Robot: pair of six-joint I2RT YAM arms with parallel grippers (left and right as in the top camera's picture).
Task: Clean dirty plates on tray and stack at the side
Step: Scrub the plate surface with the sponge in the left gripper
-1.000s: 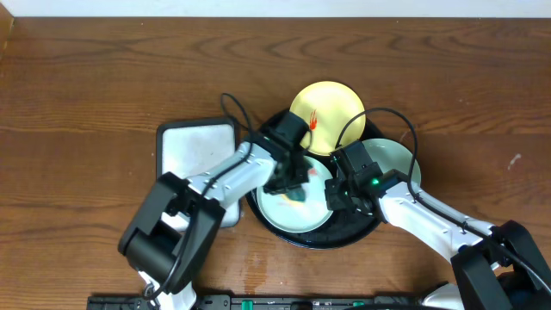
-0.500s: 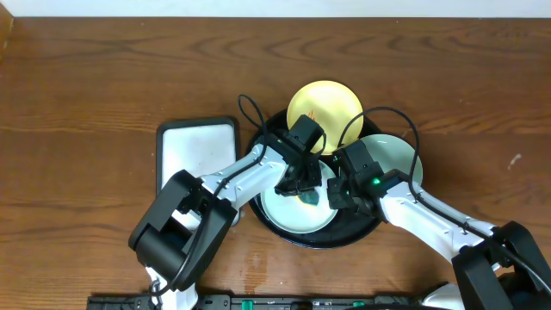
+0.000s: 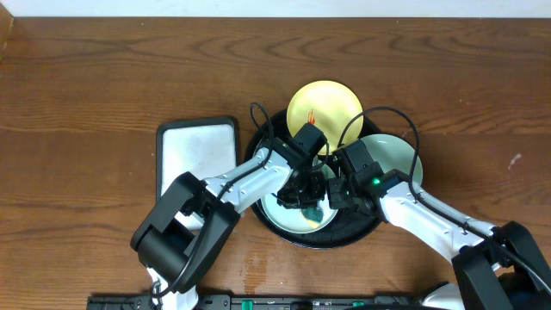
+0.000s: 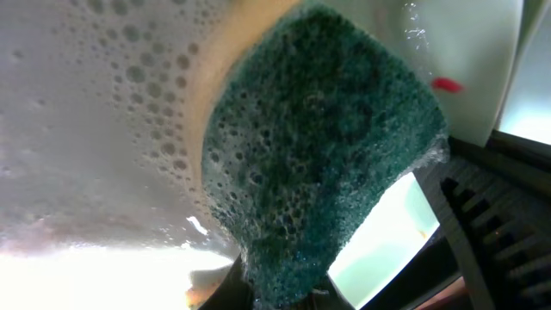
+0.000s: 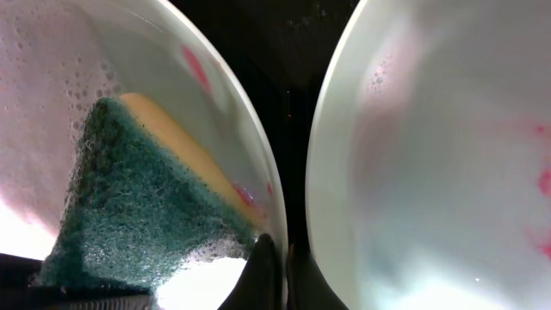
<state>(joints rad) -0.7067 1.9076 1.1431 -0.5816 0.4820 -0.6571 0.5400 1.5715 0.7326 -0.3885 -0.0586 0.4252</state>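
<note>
**Position.** The black tray (image 3: 372, 226) lies at the centre of the desk (image 3: 103, 69). It carries a yellow plate (image 3: 331, 105) at its upper edge, a mint plate (image 3: 394, 157) at its right, and the soaped mint plate (image 3: 297, 222) at its lower middle. A small white tray (image 3: 196, 148) lies just to the left.

**End effectors.** The left end effector (image 3: 303, 195) is clamped tight on a green-faced sponge (image 4: 318, 164), which is pressed onto the soaped plate. The right end effector (image 5: 277, 269) is fully closed, with its tips at that plate's rim, between the two mint plates. Whether the rim is pinched or only pressed down cannot be told.

**Step in hand.** Scrubbing of the first plate is judged to be under way. A red smear (image 5: 195, 65) is seen near the rim, beyond the sponge.

**Recommendation.**
- The soft face should be kept flat on the plate and swept outward across the smear.
- Pressure should be moderate, so that the plate is not skated over the glossy tray.
- The rim should be kept steadied by the right end effector throughout.
- Contact with the neighbouring mint plate should be avoided.
</note>
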